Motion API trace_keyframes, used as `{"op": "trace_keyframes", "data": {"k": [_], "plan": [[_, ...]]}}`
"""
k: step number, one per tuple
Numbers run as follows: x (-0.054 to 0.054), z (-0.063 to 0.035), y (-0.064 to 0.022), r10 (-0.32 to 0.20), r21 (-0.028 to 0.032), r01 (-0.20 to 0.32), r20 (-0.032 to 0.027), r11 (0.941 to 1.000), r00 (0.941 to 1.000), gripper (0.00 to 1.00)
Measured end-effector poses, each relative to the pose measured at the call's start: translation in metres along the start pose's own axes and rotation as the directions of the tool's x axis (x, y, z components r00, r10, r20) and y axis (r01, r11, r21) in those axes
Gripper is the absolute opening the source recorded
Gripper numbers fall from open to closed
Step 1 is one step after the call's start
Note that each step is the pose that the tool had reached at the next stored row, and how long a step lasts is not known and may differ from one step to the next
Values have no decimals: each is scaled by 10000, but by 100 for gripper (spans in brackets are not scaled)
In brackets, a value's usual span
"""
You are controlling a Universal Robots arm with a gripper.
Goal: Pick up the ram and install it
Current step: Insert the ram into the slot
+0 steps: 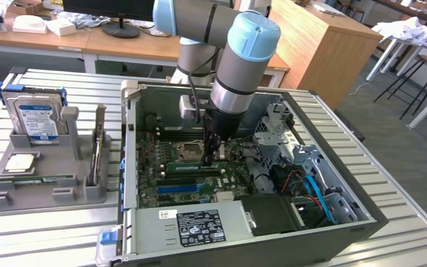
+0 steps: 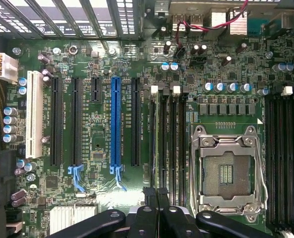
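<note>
Arm [image 1: 236, 67] of grey metal with pale blue caps is reaching down into the open black computer case [image 1: 362, 219], which is lying on the slatted metal table [image 1: 50, 236]. Its black gripper [image 1: 213, 157] is standing upright over the green motherboard [image 2: 99, 134], at the row of long black memory slots [image 2: 174, 144] just beside the silver processor socket [image 2: 227, 173]. In the wrist view the two black fingers of the gripper [image 2: 156, 194] are pressing together, with no gap between them. The ram [image 1: 189, 166], a long thin green circuit-board stick, is standing on its edge in the slot area. The fingertips are resting right at it, nearer to its end on the exterior view's right. Whether they are pinching it or only touching it, I cannot tell. On the exterior view's left, close beside the case, a grey plastic tray [image 1: 20, 200] is carrying a hard drive with a blue-and-white label [image 1: 39, 119].
</note>
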State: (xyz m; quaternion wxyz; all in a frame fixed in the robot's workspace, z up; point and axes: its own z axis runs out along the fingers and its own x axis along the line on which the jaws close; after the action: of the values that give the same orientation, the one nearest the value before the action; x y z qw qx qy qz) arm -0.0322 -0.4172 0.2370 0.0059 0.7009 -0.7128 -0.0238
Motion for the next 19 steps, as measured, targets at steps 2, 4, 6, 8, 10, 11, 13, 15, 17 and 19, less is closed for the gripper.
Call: {"op": "trace_keyframes", "data": {"k": [2, 4, 6, 8, 10, 11, 13, 15, 17, 19], "plan": [[0, 11, 0, 0, 0, 0, 2, 10000, 10000, 11], [1, 16, 0, 1, 0, -1, -2, 10000, 10000, 11], [1, 21, -1, 1, 0, -1, 1, 10000, 10000, 11], [0, 31, -1, 1, 2, -1, 3, 10000, 10000, 11], [1, 32, -1, 0, 0, 0, 0, 10000, 10000, 11], [1, 31, -1, 1, 0, -1, -1, 10000, 10000, 11], [-1, 35, -1, 1, 1, -1, 2, 10000, 10000, 11], [-8, 38, -1, 1, 1, -1, 3, 10000, 10000, 11], [-9, 38, -1, 1, 0, -1, 1, 10000, 10000, 11], [-9, 39, -1, 0, 0, 0, 0, 10000, 10000, 11]]}}
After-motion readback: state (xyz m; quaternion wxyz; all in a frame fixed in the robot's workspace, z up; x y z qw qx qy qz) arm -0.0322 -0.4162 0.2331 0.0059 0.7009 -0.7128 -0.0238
